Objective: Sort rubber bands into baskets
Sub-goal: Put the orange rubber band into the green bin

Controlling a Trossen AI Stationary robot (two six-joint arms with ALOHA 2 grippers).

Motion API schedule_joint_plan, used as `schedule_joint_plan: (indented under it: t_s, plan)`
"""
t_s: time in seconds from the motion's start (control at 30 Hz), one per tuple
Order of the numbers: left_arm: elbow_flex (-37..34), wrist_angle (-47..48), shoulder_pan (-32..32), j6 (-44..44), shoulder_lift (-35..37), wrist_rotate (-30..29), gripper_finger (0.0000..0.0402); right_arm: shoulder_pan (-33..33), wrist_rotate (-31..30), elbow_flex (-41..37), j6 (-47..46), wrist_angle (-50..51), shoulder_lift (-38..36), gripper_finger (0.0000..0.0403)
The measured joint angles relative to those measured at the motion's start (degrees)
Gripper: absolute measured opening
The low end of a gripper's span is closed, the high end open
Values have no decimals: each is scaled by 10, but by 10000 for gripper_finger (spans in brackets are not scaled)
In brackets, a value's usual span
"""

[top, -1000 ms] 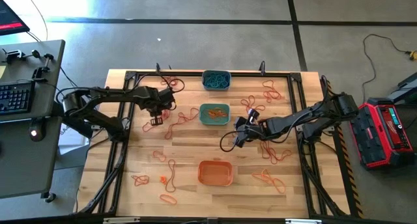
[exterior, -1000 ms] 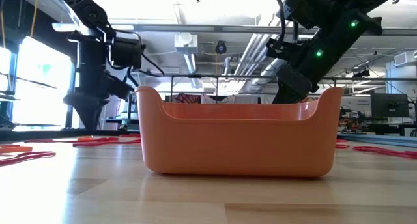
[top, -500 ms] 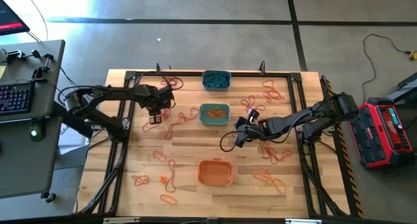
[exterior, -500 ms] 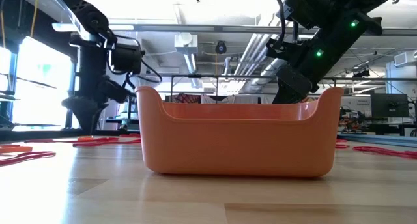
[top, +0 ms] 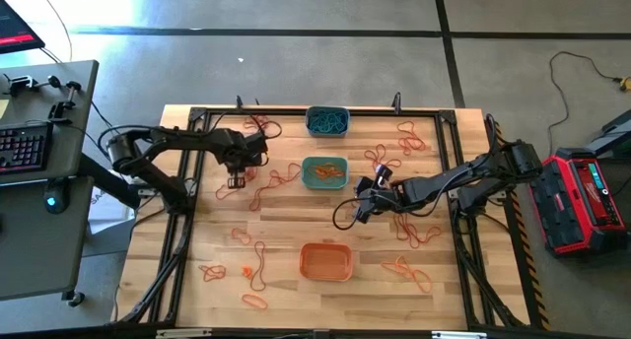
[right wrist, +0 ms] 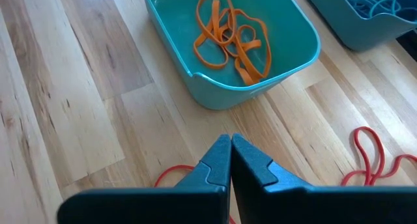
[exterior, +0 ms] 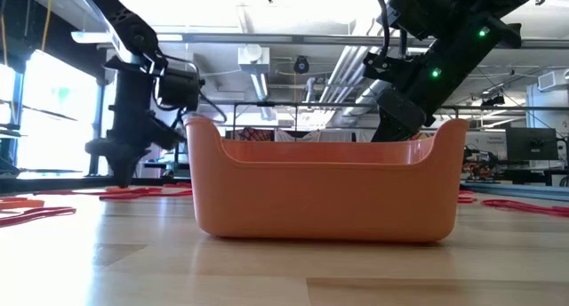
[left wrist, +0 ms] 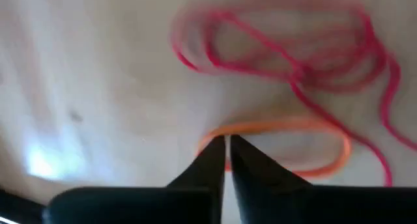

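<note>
My left gripper (top: 235, 181) (left wrist: 226, 144) points down at the table's far left, shut on an orange rubber band (left wrist: 313, 126) that lies beside a red rubber band (left wrist: 287, 51). My right gripper (top: 360, 213) (right wrist: 230, 146) hovers shut and empty, near of the teal basket (top: 324, 172), which has orange bands (right wrist: 231, 35) in it. The grey-blue basket (top: 326, 121) with blue bands stands at the far edge. The orange basket (top: 325, 262) (exterior: 324, 190) stands near the front. More orange and red bands lie scattered over the table. My left gripper pinches the orange rubber band at one curved end (left wrist: 207, 138) between its two fingertips, coming from above and pointing steeply down. The rest of the loop (left wrist: 326, 162) lies flat on the table beyond the fingers.
A black frame (top: 187, 162) runs around the wooden table top. Loose bands lie at the near left (top: 258, 270), near right (top: 409, 272) and far right (top: 409, 137). A black cable loop (top: 343, 217) hangs by my right gripper.
My left gripper has sunk a little to the table, rolled slightly at the wrist and shut on the orange band. The left arm's elbow has swung toward the table. My right arm has kept still.
</note>
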State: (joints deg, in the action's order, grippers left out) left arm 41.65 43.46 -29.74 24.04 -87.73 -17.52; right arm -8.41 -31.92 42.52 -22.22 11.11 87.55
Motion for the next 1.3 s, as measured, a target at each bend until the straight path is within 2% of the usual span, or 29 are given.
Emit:
schedule_joint_plan:
  t_s: [0.37,0.53,0.67,1.03,1.3]
  plan:
    - [63,4,36,-42,30,-11,1,0,7,0,1,7,0,0]
    - [95,1,65,-60,45,4,1,0,8,0,2,15,0,0]
    - [89,30,72,-19,40,11,15,-1,8,0,2,16,0,0]
    - [23,5,12,161,36,2,107,-3,8,0,1,19,0,0]
    - [22,-11,-14,228,36,-3,109,-3,5,0,2,19,0,0]
